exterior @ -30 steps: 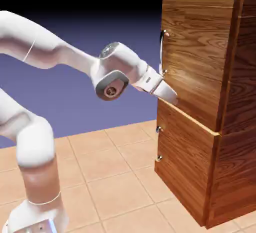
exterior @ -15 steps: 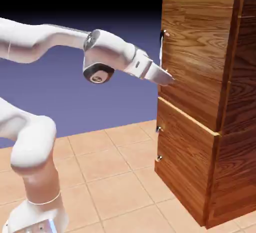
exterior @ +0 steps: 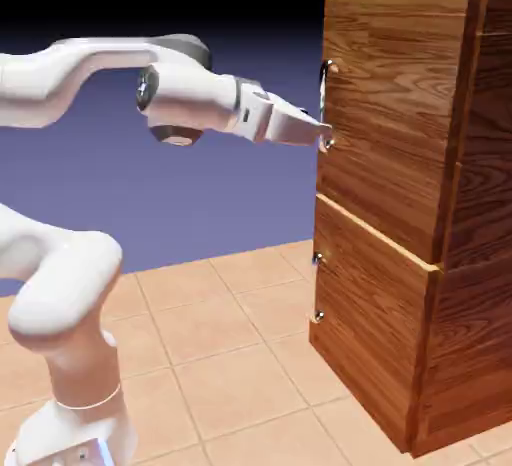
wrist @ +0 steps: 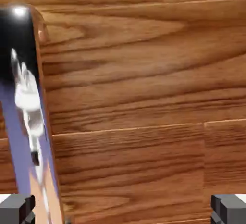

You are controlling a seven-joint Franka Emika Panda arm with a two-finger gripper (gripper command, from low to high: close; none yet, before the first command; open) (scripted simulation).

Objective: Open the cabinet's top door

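The cabinet [exterior: 470, 254] of reddish-brown wood stands at the exterior view's right. Its top door [exterior: 395, 124] lies flush with the front and carries a long vertical silver bar handle [exterior: 323, 104] along its left edge. My gripper [exterior: 322, 138] is nearly level, and its tips are at the handle's lower end. In the hand view the top door [wrist: 144, 83] fills the picture, and the shiny handle [wrist: 31, 122] runs down the left side, just inside the left fingertip [wrist: 17, 209]. The gripper [wrist: 122, 211] is open, with the right fingertip [wrist: 229, 209] far across. Nothing is gripped.
Below the top door is a shorter door [exterior: 375, 324] with two small metal knobs [exterior: 317, 258] on its left edge. My arm's elbow and base [exterior: 70, 354] stand at the lower left on the tan tiled floor [exterior: 230, 354].
The hand has risen from the top door's lower edge to the handle's lower end and has levelled out. The forearm has swung up. The jaws have stayed open.
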